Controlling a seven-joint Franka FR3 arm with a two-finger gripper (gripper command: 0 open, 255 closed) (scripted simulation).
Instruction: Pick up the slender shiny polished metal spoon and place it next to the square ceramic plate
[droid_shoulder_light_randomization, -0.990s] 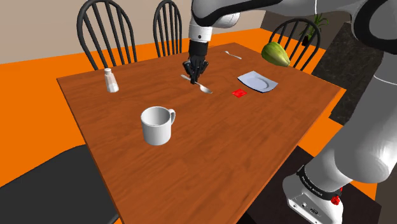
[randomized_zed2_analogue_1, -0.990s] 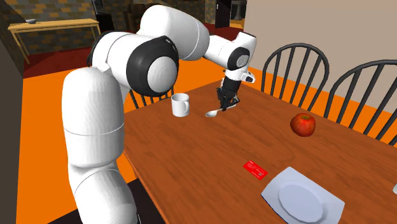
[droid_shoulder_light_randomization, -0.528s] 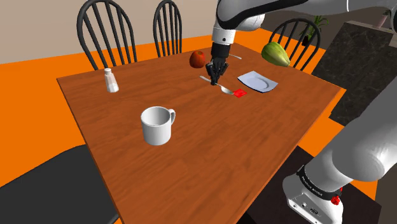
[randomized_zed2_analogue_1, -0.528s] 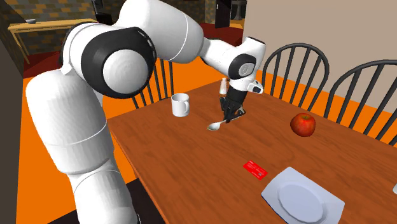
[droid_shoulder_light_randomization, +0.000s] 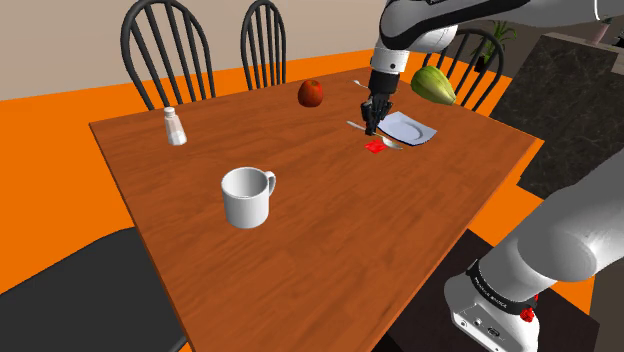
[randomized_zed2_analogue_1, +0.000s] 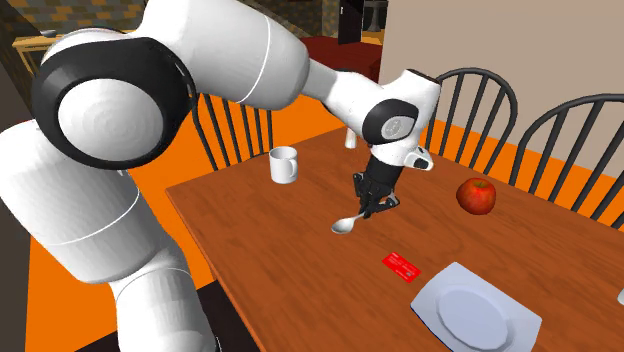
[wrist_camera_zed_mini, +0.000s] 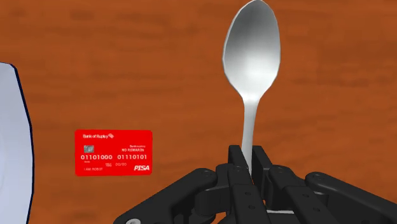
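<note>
Two black jaws are gripping the spoon (wrist_camera_zed_mini: 252, 51) by its handle, closed down to the handle's width, and the bowl is projecting straight out beyond them. The arm (droid_shoulder_light_randomization: 420, 22) is holding the spoon above the desk (droid_shoulder_light_randomization: 330, 230), with the bowl end tilting lower than the handle in the second exterior view. Below it, a red card (wrist_camera_zed_mini: 113, 153) is lying flat on the wood near the white plate (wrist_camera_zed_mini: 9, 146) — the two are sitting apart, with a strip of desk showing between them. In the shoulder view the spoon is hanging over the card, close to the plate's edge. An apple (droid_shoulder_light_randomization: 312, 93) is resting farther back — a white mug (droid_shoulder_light_randomization: 245, 196) and a shaker (droid_shoulder_light_randomization: 175, 127) are standing well apart toward that view's left.
</note>
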